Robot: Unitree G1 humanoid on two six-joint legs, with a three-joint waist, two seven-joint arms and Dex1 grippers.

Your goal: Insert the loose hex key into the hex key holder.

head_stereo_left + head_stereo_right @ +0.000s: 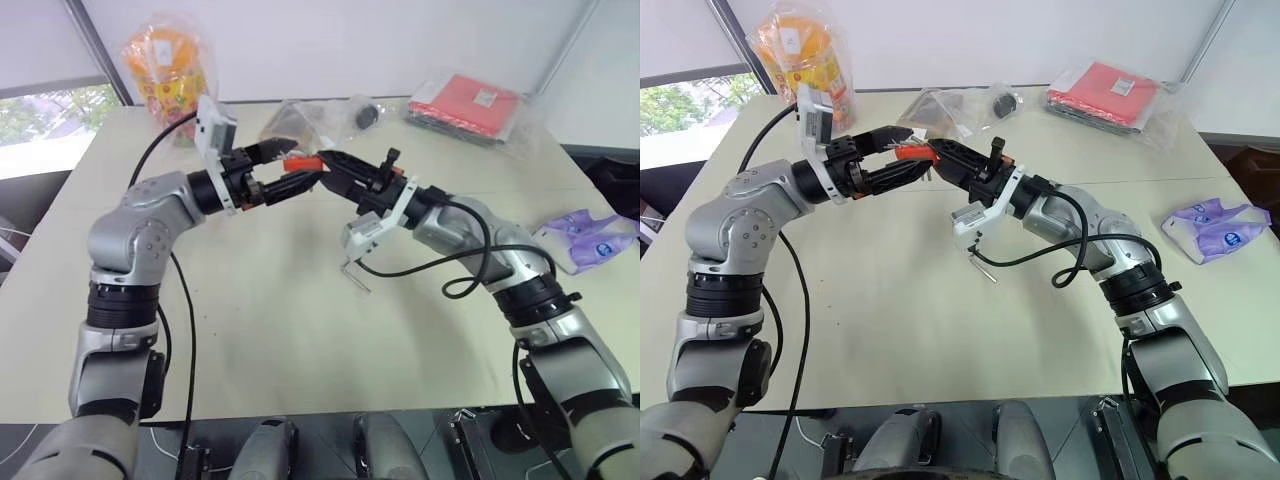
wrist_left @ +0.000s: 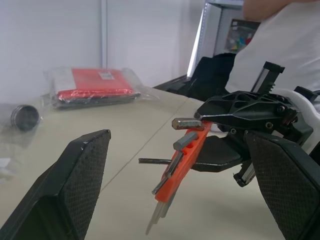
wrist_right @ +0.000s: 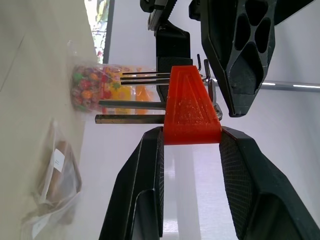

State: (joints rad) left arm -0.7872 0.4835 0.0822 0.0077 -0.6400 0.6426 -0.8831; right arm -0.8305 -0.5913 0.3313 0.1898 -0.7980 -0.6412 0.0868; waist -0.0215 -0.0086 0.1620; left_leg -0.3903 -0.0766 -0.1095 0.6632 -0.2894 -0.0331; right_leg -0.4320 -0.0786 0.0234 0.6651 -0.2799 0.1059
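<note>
The loose hex key [image 1: 355, 275] lay flat on the pale table [image 1: 250, 340], just right of the frame's centre and below the right wrist, with neither gripper touching it. The task therefore looked to be at an early step: the holder was up in the air, but the key was not yet picked up.

Above and left of the key, around the upper centre of the frame, the 2 arms met. The right gripper [image 3: 191, 131] was clamped on the hex key holder [image 1: 300, 163], its 2 fingers pressed against the 2 sides of the orange-red block, with the thin grey keys sticking out to one side. The left gripper [image 2: 177, 135] stood spread wide. Its fingers [image 2: 80, 185] sat on either side of the holder without touching it.

This read as either a handover or a pause before the left arm dropped to the table. Either way, 1 gripper would need to go down for the key and pinch its long leg. The key's end would then have to be lined up with an empty slot while the other gripper kept the block steady.

Farther back, a purple packet [image 1: 590, 238] lay at the right edge. A red packet [image 1: 468, 100] in clear plastic lay at the upper right, and a bag of sweets [image 1: 165, 65] stood at the upper left.
</note>
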